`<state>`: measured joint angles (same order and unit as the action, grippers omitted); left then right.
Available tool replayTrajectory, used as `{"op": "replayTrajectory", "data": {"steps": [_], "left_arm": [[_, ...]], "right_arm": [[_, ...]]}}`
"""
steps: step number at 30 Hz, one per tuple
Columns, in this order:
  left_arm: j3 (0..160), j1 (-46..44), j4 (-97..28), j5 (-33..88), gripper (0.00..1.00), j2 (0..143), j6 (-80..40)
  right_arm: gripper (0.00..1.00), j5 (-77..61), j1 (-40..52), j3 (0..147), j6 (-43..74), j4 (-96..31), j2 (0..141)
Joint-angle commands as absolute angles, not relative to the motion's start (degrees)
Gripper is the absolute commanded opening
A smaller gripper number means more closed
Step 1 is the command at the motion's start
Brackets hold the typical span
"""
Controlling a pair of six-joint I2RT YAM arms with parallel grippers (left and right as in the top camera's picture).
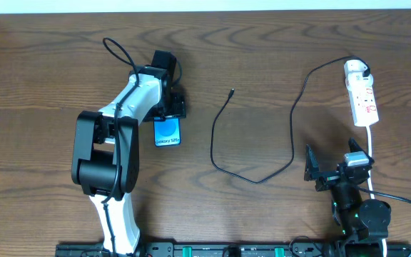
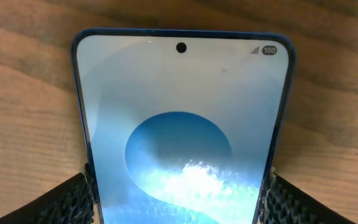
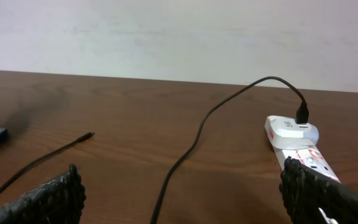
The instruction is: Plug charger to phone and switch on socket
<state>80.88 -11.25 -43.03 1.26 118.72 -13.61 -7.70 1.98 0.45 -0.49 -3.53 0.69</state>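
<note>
Fingers (image 2: 61,199) of the left gripper (image 2: 179,202) pinch the long edges of the phone (image 1: 167,133), which lies screen-up on the table (image 1: 34,71). Right of the phone the charger (image 1: 291,135) lies loose, its tip near but apart, and runs to the socket (image 1: 362,100) well beyond. Also far right of the phone, the right gripper (image 3: 179,199) stands spread wide and empty.

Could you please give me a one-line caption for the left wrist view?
Left gripper clasping the phone by its long edges, screen up, over the wooden table.
</note>
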Motion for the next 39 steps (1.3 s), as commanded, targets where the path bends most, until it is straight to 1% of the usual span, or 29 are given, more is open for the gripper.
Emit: {"op": "replayTrajectory", "data": {"steps": [1,2,7,14,18,32,39], "left_arm": [[78.7,-10.7,-45.5,-2.0,0.80,121.4,-14.2],[78.7,-10.7,-46.2,-2.0,0.83,121.4,-14.2],[78.7,-10.7,-48.6,-2.0,0.88,121.4,-14.0],[78.7,-10.7,-48.9,-0.6,0.90,121.4,-11.3],[78.7,-10.7,-48.9,2.0,0.91,121.4,-9.5],[78.7,-10.7,-51.1,2.0,0.91,121.4,-9.5],[78.7,-10.7,-48.7,2.3,0.89,121.4,-10.8]], "right_arm": [[0.99,-7.5,1.9,0.3,-0.9,-3.7,0.3],[0.99,-7.4,1.9,0.3,-0.9,-3.7,0.3],[0.99,-7.5,1.9,0.3,-0.9,-3.7,0.3],[0.99,-7.5,1.9,0.3,-0.9,-3.7,0.3],[0.99,-7.5,1.9,0.3,-0.9,-3.7,0.3],[0.99,-7.4,1.9,0.3,-0.9,-3.7,0.3],[0.99,-7.5,1.9,0.3,-0.9,-3.7,0.3]]}}
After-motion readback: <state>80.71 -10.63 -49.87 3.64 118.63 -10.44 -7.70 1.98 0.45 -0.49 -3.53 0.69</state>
